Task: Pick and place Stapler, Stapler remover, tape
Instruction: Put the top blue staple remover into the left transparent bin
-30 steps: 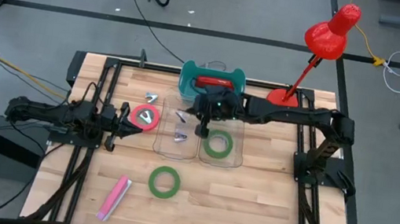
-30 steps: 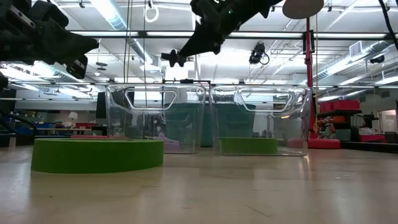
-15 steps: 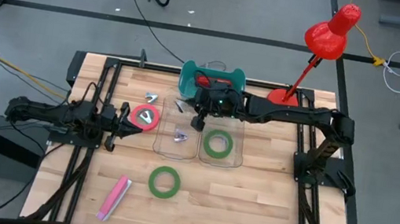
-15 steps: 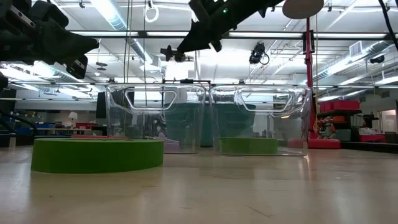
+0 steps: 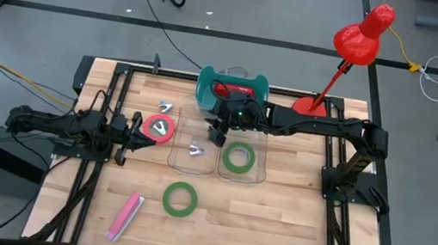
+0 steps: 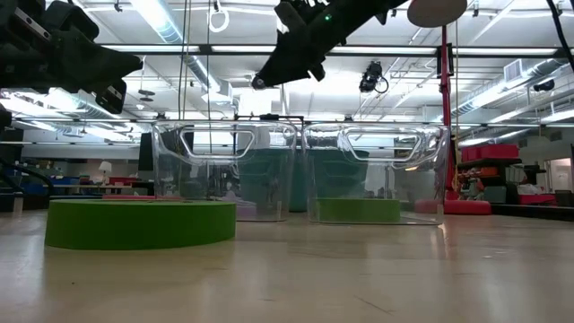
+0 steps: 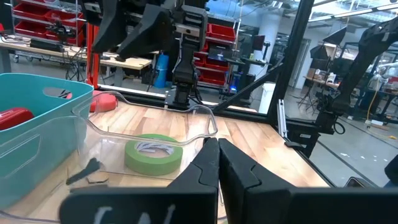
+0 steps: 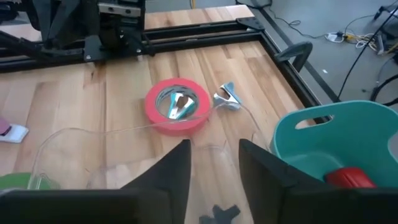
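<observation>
My right gripper (image 5: 216, 133) (image 8: 214, 165) hangs open over the left clear bin (image 5: 181, 162), with nothing between its fingers. Below it a dark staple remover (image 8: 221, 212) lies in that bin, beside another one (image 5: 196, 148). Green tape (image 5: 239, 157) lies flat in the right clear bin, and a second green roll (image 5: 180, 198) is on the table. Red tape (image 5: 160, 127) lies flat on the table with a staple remover inside its ring; another remover (image 5: 167, 106) is beside it. A red stapler (image 5: 228, 89) sits in the teal bin. My left gripper (image 5: 125, 136) (image 7: 215, 163) rests shut at the table's left.
A pink stapler (image 5: 125, 215) lies near the front left. A red desk lamp (image 5: 355, 40) stands at the back right. The teal bin (image 5: 206, 94) stands behind the clear bins. Bare wood lies at the front right.
My right gripper has opened above the left clear bin and rolled a little at the wrist. The staple remover that it held at its fingertips has left them and dropped into that bin.
</observation>
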Available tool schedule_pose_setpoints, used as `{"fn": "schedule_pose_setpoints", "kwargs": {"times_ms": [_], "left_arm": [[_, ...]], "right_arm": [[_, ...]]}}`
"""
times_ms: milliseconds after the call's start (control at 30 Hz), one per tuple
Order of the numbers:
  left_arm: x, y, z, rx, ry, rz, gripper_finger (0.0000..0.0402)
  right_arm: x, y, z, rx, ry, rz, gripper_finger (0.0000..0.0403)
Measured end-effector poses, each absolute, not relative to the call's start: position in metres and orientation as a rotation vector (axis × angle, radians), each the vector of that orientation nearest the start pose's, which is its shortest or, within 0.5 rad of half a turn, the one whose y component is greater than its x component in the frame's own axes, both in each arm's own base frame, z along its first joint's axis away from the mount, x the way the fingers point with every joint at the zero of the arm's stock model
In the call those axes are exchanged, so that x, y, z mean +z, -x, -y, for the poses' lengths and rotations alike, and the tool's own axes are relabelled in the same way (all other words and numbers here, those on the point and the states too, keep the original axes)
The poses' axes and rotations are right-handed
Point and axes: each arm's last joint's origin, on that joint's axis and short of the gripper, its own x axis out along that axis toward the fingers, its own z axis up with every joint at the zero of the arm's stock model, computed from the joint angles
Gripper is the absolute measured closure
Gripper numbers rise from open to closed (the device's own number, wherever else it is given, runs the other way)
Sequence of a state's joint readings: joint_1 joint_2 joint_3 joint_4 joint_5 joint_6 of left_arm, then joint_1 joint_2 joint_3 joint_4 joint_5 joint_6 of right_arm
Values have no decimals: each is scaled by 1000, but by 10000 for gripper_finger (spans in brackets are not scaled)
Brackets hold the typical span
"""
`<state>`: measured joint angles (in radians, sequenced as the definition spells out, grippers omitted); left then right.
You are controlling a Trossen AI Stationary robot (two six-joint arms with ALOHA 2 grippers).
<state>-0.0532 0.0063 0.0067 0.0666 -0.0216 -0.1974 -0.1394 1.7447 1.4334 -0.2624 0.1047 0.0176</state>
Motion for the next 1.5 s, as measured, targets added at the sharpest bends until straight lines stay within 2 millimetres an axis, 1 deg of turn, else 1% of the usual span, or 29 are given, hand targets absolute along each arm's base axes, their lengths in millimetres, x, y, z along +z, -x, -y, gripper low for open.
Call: {"fn": "schedule_pose_setpoints", "kwargs": {"times_ms": [200, 433, 533, 733, 800, 933, 1100, 1400, 1500], "left_arm": [[172, -97, 5, -38, 200, 64, 399], [172, -97, 5, -38, 199, 64, 399], [172, -97, 5, -38, 199, 64, 399], [172, -97, 5, -38, 200, 63, 399], [172, -97, 5, -38, 199, 63, 399], [172, -97, 5, -38, 199, 63, 399], [172, -97, 5, -38, 200, 64, 399], [172, -97, 5, -38, 200, 63, 399], [172, -97, 5, -38, 200, 64, 399]], "right_arm": [[293, -394, 58, -226, -13, -574, 240], [293, -394, 56, -188, -14, -577, 238], [289, -394, 56, -184, -2, -590, 238], [274, -386, 51, -153, 68, -639, 252], [275, -382, 47, -137, 98, -624, 263], [276, -370, 40, -121, 129, -558, 289], [278, -349, 30, -109, 136, -472, 327], [266, -304, 20, -136, 153, -485, 389], [261, -287, 14, -125, 157, -478, 399]]}}
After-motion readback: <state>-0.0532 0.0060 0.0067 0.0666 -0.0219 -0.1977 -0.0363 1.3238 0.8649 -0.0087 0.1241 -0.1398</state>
